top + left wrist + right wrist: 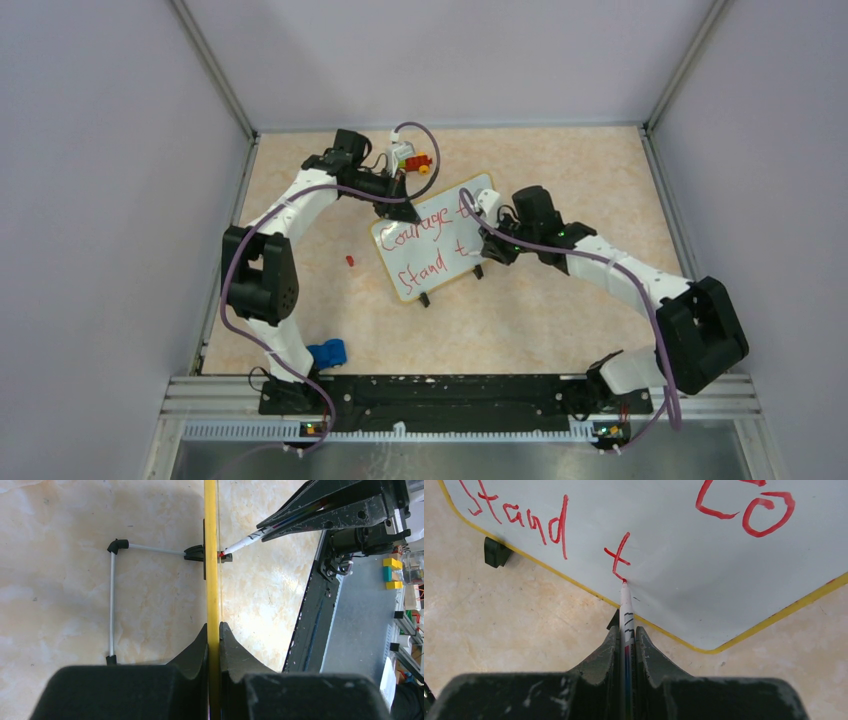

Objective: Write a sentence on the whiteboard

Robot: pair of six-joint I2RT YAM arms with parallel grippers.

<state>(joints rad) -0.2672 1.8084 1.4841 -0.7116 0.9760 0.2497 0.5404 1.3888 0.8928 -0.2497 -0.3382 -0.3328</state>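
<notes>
— Where's the board?
— The glossy whiteboard (704, 580), yellow-rimmed with rounded corners, stands mid-desk (560, 170) (marbled beige). The left hand (213, 627) is clenched on its rim at 11 o'clock.
— And the other?
— The right hand (626, 632), at 3 o'clock, grasps a slim white marker (625, 602), tip touching the red sentence (418, 232) at its "t".

The left arm (285, 212) and right arm (610, 268) have white links between chunky black joint housings, each trailing a purple cable (415, 125). The right gripper (627, 632) has wedge-shaped black fingers (599, 672) flecked with white scuffs. A black base rail (450, 392) sits at six o'clock.
</notes>
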